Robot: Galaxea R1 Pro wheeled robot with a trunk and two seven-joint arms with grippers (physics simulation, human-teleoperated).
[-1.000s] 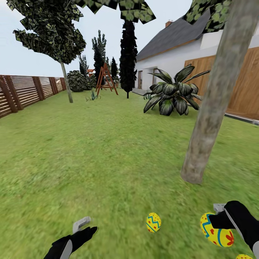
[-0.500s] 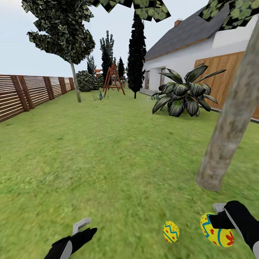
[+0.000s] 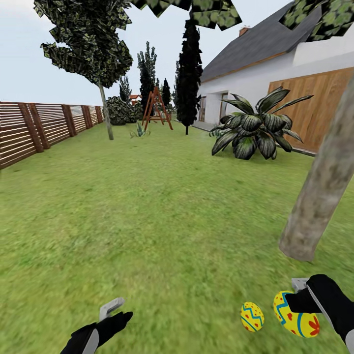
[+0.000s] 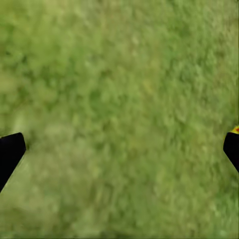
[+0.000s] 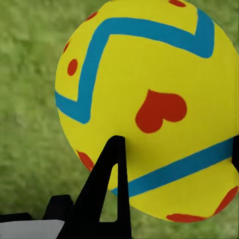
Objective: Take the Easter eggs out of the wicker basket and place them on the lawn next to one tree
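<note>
The right claw (image 3: 295, 305) is clamped on a yellow egg (image 3: 296, 321) painted with a blue zigzag band and red marks, holding it above the grass. In the right wrist view the held egg (image 5: 149, 107) looms large, with one dark finger (image 5: 107, 184) pressed against its lower side and a red heart-like mark between two blue bands.

Just beside that claw, on the side toward the other arm, a second egg (image 3: 251, 316) lies on the lawn (image 3: 147, 221). It is yellow too, with a blue zigzag and red dots, and it sits apart from the held egg with a thin strip of grass between them.

Ahead of the right claw and a little outward stands the tree (image 3: 322, 189), its thick grey-brown trunk leaning across that edge of the head view. Its base meets the grass near the two eggs.

The left claw (image 3: 115, 309) hovers over bare grass, well apart from both eggs. In the left wrist view its two dark fingertips (image 4: 10, 152) stand wide apart at either edge, with only lawn (image 4: 119, 109) between them, so it is spread and grips nothing.

Far ahead of both claws lie a slatted wooden fence (image 3: 34, 128), a broad-leaved plant (image 3: 255, 130), a white house (image 3: 275, 73) and a red-brown ladder frame (image 3: 156, 105).
</note>
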